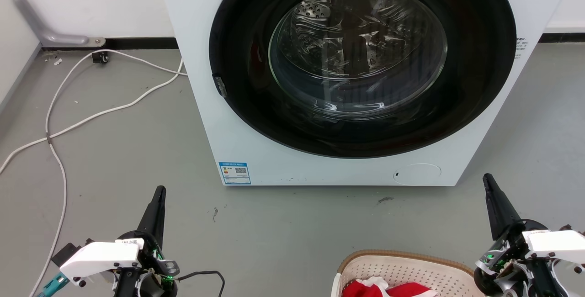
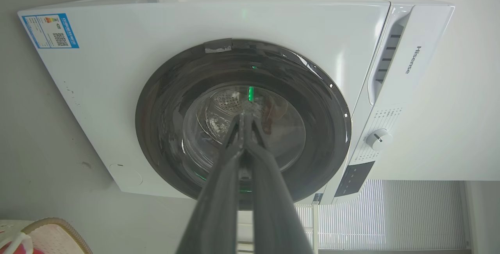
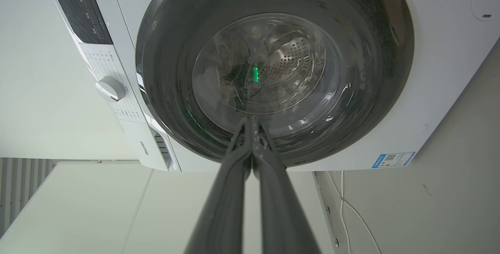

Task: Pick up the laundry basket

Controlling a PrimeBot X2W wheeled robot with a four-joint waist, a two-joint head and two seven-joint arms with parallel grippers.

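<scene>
Basket [image 1: 397, 255] sits on the floor at the bottom edge of the head view, right of centre, in front of the washer [image 1: 320, 169], with red cloth [image 1: 365, 289] inside. Right pincer [image 1: 488, 181]: wrist just beside the basket's right rim, tips pointing past it at the washer. Left pincer [image 1: 160, 191] is well apart on the basket's left. Both are closed tip to tip and hold nothing.

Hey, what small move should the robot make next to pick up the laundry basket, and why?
Probably swing the left gripper toward the left side of the basket. Both grippers are shut and point at the washer; the basket sits on the floor beside the right gripper, well apart from the left one, so a two-handed lift isn't set up yet.
</scene>
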